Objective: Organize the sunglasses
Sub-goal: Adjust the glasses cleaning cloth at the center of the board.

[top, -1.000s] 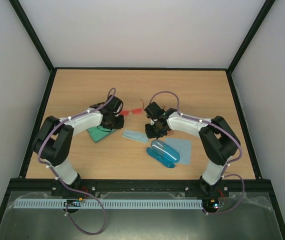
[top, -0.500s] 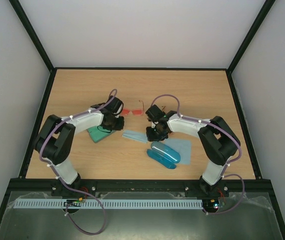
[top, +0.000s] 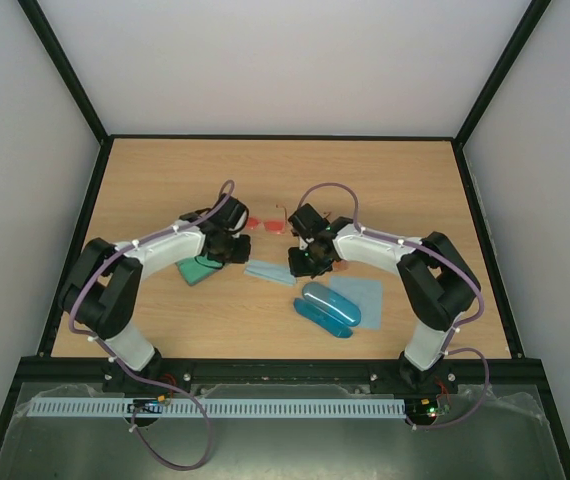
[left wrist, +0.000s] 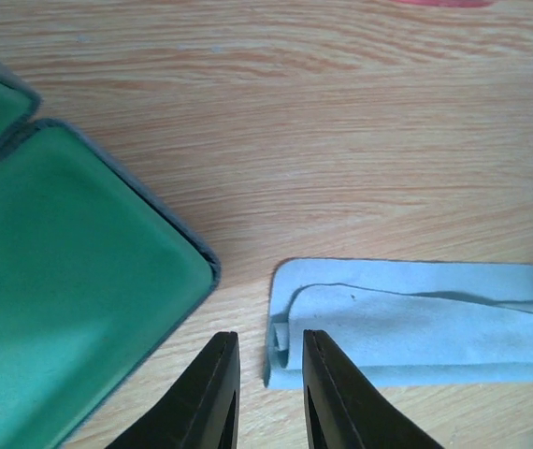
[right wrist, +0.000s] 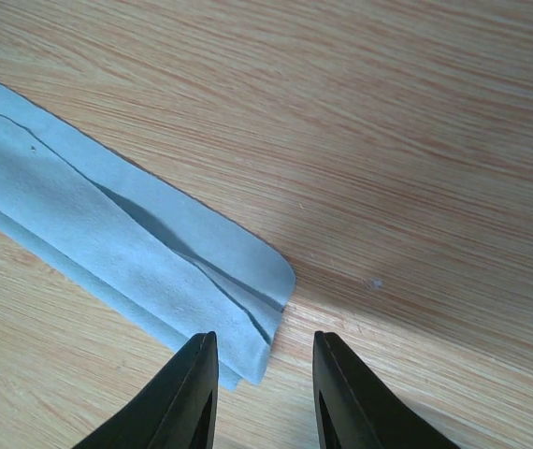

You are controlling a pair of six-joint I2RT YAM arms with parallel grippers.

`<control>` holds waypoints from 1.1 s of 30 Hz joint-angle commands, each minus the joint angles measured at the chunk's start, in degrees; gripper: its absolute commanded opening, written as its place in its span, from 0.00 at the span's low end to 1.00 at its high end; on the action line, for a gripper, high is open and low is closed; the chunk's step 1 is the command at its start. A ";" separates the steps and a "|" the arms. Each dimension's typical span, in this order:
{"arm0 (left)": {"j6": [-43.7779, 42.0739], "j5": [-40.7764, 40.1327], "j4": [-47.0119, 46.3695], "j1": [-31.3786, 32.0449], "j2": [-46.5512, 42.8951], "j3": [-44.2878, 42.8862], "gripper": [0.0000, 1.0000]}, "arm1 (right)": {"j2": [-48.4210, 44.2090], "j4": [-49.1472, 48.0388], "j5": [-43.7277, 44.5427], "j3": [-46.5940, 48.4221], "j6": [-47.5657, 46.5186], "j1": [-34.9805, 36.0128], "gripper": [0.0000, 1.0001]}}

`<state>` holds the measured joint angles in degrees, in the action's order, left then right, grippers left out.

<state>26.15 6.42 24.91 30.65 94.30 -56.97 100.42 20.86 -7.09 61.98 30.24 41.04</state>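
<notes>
No legible text (anywhere in view).

The white-and-black left arm rises from its base at the near edge of the table, folds at the elbow and reaches toward the table's middle. Its black left gripper points down, jaws parted by a narrow gap. The matching right arm mirrors it, and its black right gripper is low over the table, jaws set wider apart.
</notes>
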 commanded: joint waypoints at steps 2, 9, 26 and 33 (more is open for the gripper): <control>0.37 0.39 0.39 1.68 0.35 0.71 0.22 | 1.46 1.98 0.01 1.48 0.17 0.42 0.29; 0.39 0.06 -0.67 3.10 4.20 -0.61 0.22 | 1.89 1.86 0.06 1.02 0.17 0.67 0.29; 0.57 -1.21 -0.59 3.73 6.70 -3.01 0.12 | 3.02 1.64 -0.30 1.08 0.00 1.46 0.26; 0.65 -1.23 -0.71 3.85 6.62 -2.61 0.08 | 3.62 2.05 0.76 0.79 -0.09 1.72 0.26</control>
<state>26.41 5.72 23.51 34.13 100.64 -58.85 103.02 20.80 -7.05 62.35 30.17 42.41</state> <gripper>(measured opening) 0.082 0.260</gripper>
